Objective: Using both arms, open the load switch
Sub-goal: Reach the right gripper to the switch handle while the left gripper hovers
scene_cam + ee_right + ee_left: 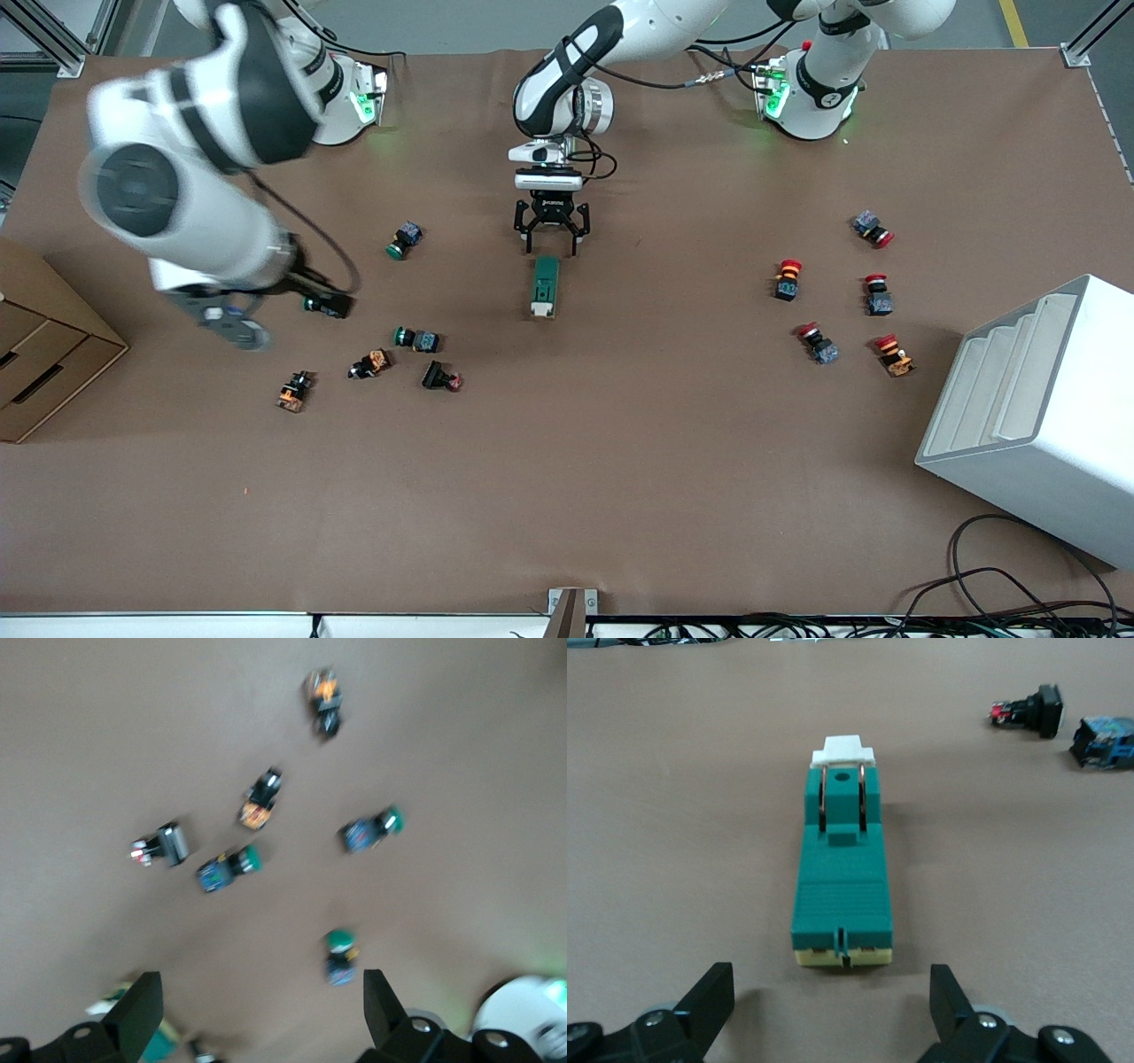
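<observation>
Load switch (545,285) is lying flat around the middle of the brown counter (620,461), long axis running toward the front camera; it's a green block with a white lever piece (842,750) at the end nearer that camera and a cream-coloured edge at the end facing the arms' bases; nothing is touching it.

Left gripper (552,239) sits low, just beside the switch's cream end, fingers spread wide and empty; the left wrist view shows both black fingertips (713,988) splayed out on either side of the switch's width, with a clear gap to it.

Right gripper (226,321) is up in the air over the right arm's end of the counter, near the cluster of green-capped push buttons (416,338); it looks blurry, but the right wrist view shows its fingers (137,1005) wide apart with nothing between them; that view looks down on several of those buttons (229,868).

A group of red-capped push buttons (787,278) lies toward the left arm's end, well apart from the switch; a white stepped bin (1036,416) stands near them, and a cardboard drawer box (40,354) sits at the right arm's end.
</observation>
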